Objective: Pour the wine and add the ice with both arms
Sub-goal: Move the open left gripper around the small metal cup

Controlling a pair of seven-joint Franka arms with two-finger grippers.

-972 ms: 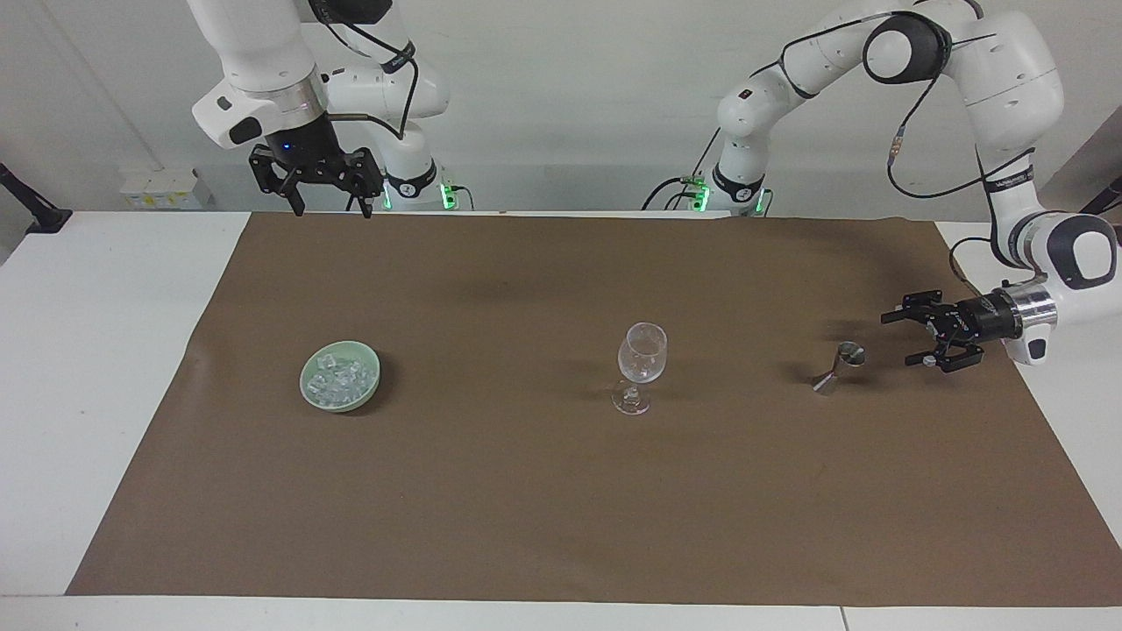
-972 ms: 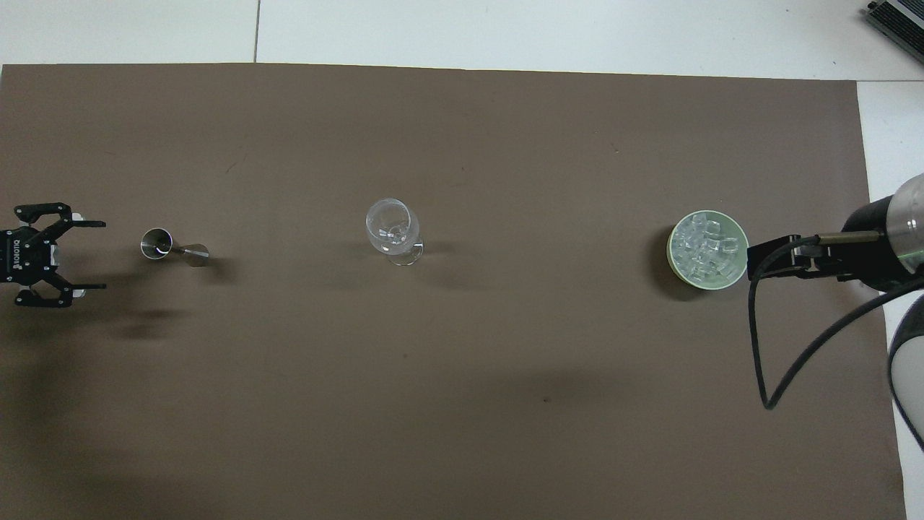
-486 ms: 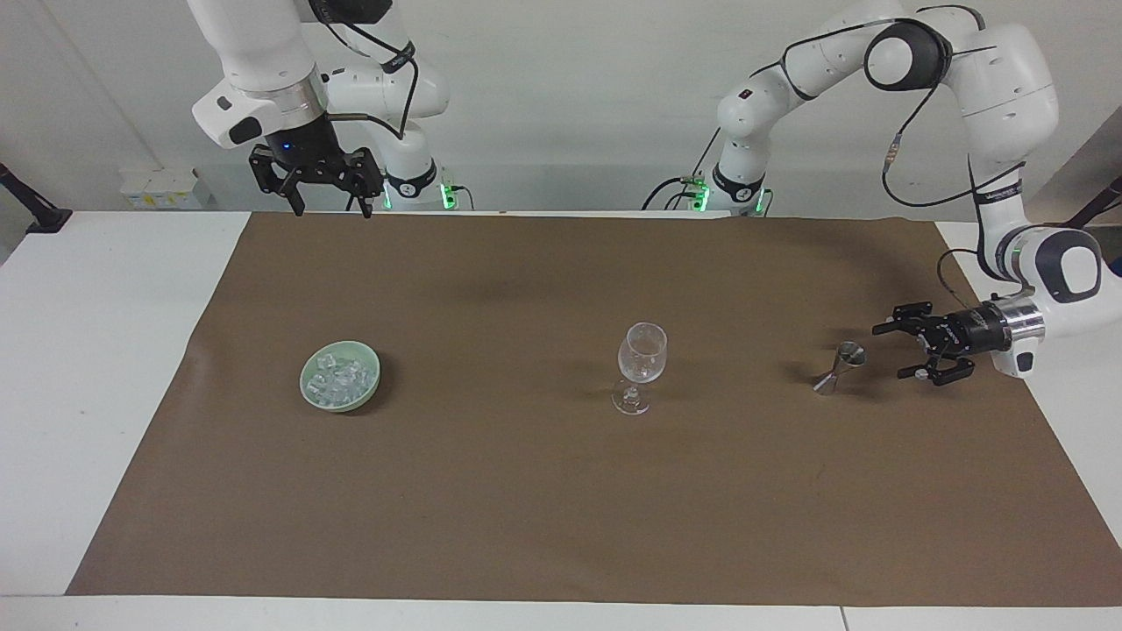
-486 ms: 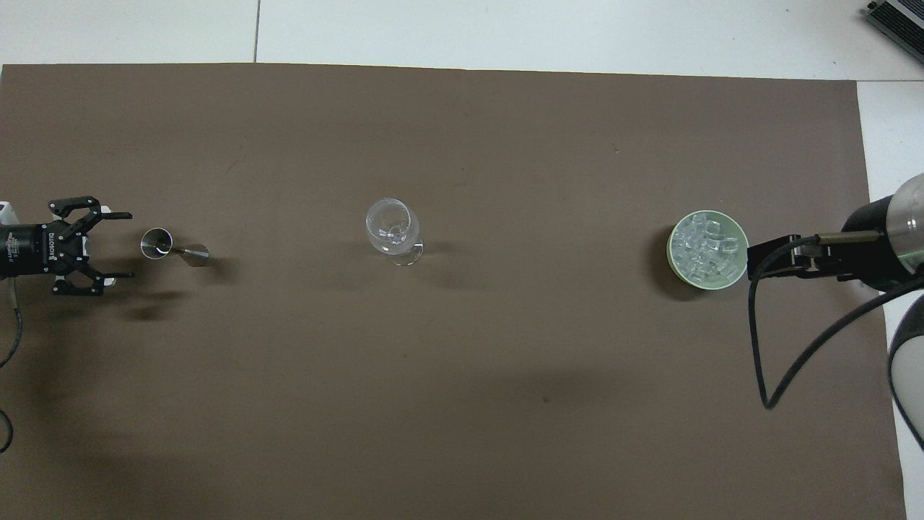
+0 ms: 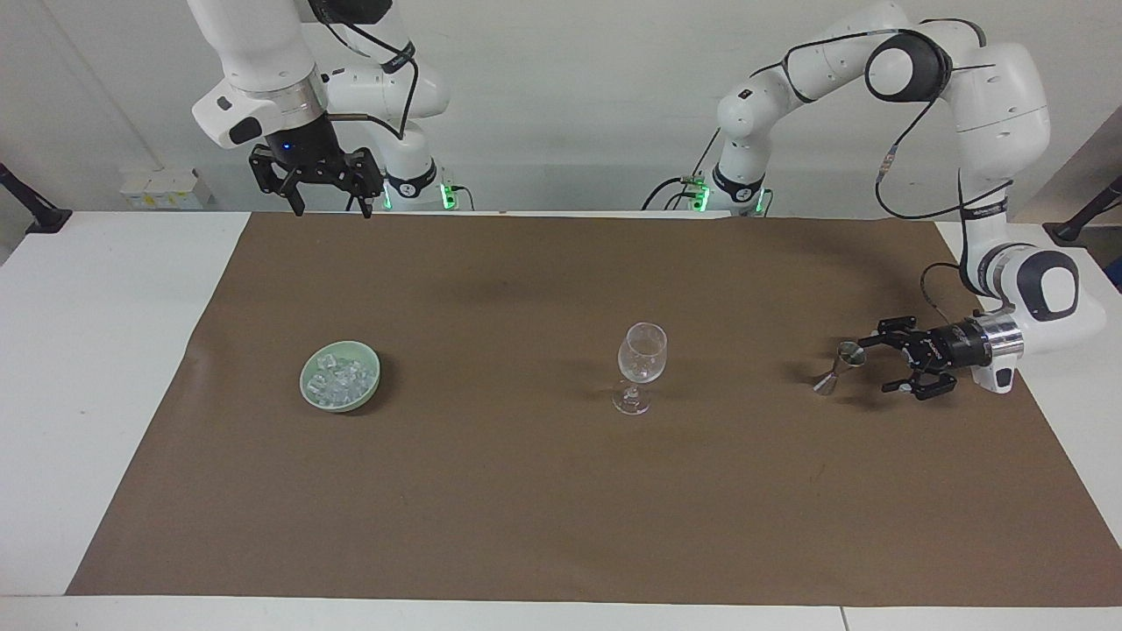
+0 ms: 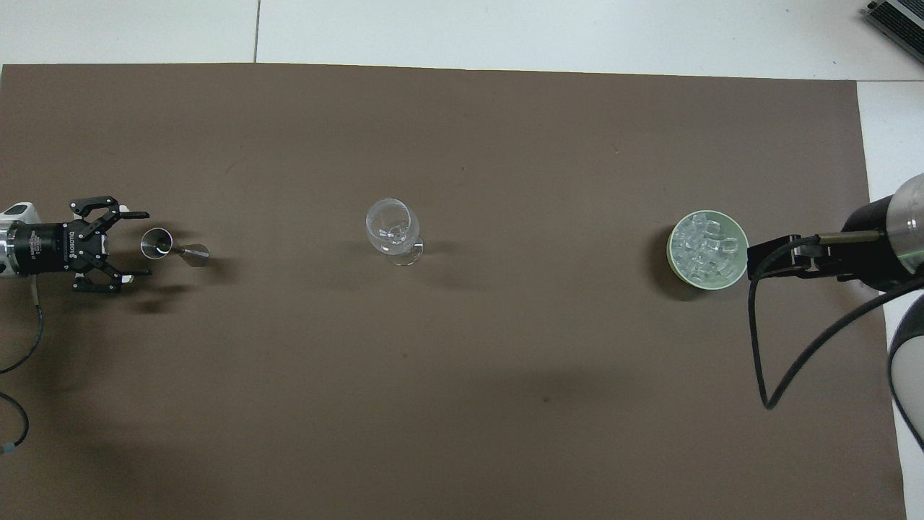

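Note:
A small metal jigger [image 5: 840, 365] stands on the brown mat toward the left arm's end of the table; it also shows in the overhead view [image 6: 162, 245]. My left gripper [image 5: 885, 362] lies level, low over the mat, open, its fingertips [image 6: 141, 214] right at the jigger's cup without holding it. A clear stemmed glass [image 5: 642, 355] stands upright and empty mid-mat [image 6: 392, 231]. The ice [image 5: 340, 379] is heaped in a pale green bowl [image 5: 304, 384] toward the right arm's end [image 6: 706, 249]. My right gripper [image 5: 331, 209] hangs open and empty, high over the bowl's end of the mat, waiting.
The brown mat [image 5: 526, 491] covers most of the white table [image 5: 96, 350]. The glass stands between bowl and jigger, all three about in one row. The right arm's wrist and a black cable [image 6: 794, 347] show beside the bowl in the overhead view.
My left gripper has moved along the mat toward the jigger, until its open fingertips reach the cup. The right arm, glass, bowl and jigger have not moved.

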